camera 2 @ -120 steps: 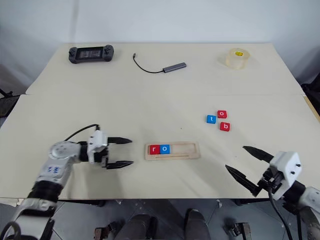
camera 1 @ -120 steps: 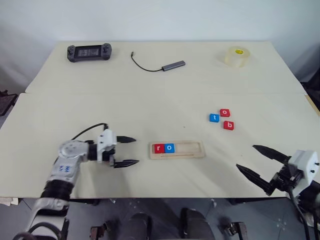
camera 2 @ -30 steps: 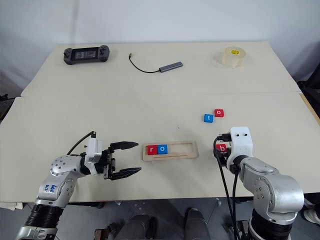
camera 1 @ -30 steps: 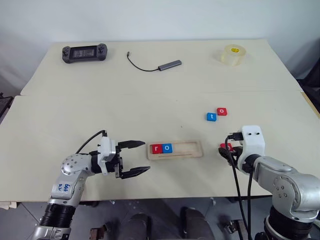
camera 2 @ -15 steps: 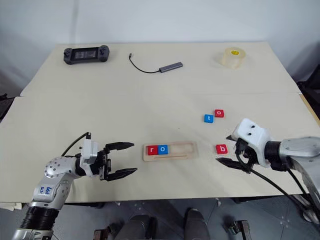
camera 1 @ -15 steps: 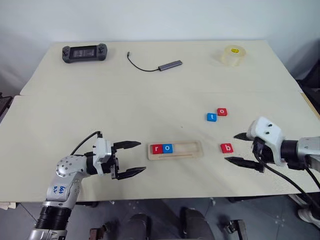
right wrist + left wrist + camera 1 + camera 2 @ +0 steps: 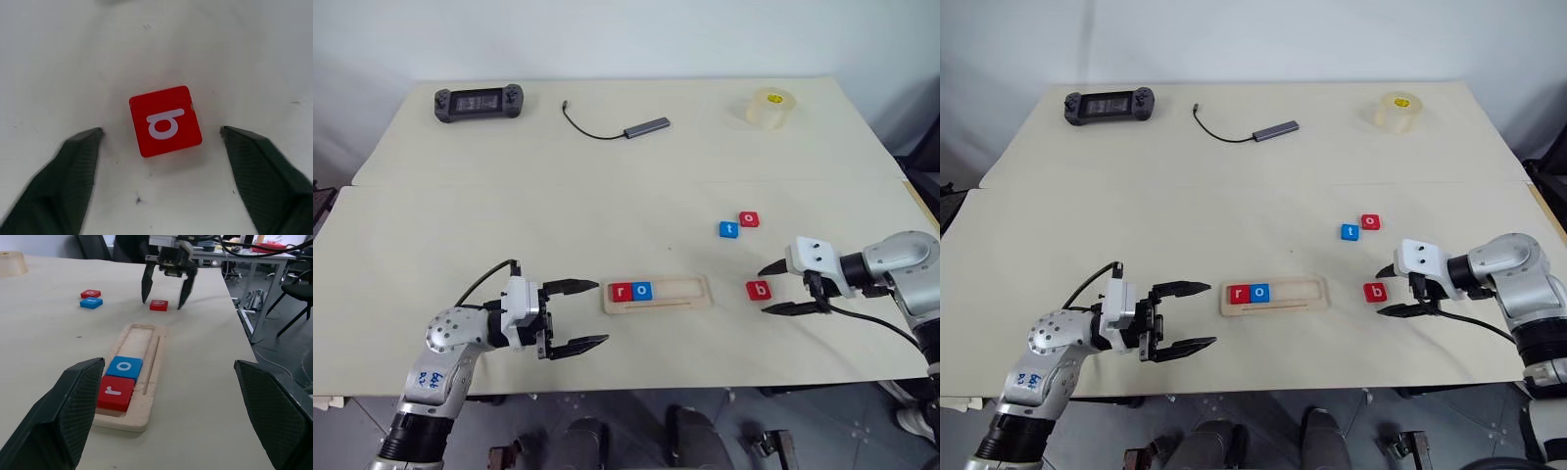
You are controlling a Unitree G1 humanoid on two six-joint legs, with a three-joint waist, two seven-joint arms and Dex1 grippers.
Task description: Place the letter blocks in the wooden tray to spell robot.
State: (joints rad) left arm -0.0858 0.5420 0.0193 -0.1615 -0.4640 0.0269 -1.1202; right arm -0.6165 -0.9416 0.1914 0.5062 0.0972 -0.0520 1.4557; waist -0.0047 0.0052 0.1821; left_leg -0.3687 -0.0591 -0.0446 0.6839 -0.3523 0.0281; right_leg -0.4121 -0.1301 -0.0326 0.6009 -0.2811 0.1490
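Note:
The wooden tray [image 7: 680, 293] lies at the table's front middle. A red r block [image 7: 623, 291] and a blue o block [image 7: 643, 291] sit in its left end. To the right of the tray a red b block [image 7: 758, 290] lies flat on the table. My right gripper [image 7: 767, 291] is open, with one fingertip on each side of the b block [image 7: 165, 121], not touching it. A blue t block [image 7: 728, 229] and a red o block [image 7: 749, 219] lie further back. My left gripper [image 7: 603, 311] hangs open and empty left of the tray [image 7: 134, 377].
A black game controller [image 7: 478, 102] sits at the table's far left. A cable with a grey hub [image 7: 646, 125] lies at the far middle, and a tape roll [image 7: 770, 107] at the far right. The table's front edge runs just below both grippers.
The b block went from beside the t and o to the right of the tray. My right gripper let it go, swung out, then came back to straddle it with narrower jaws.

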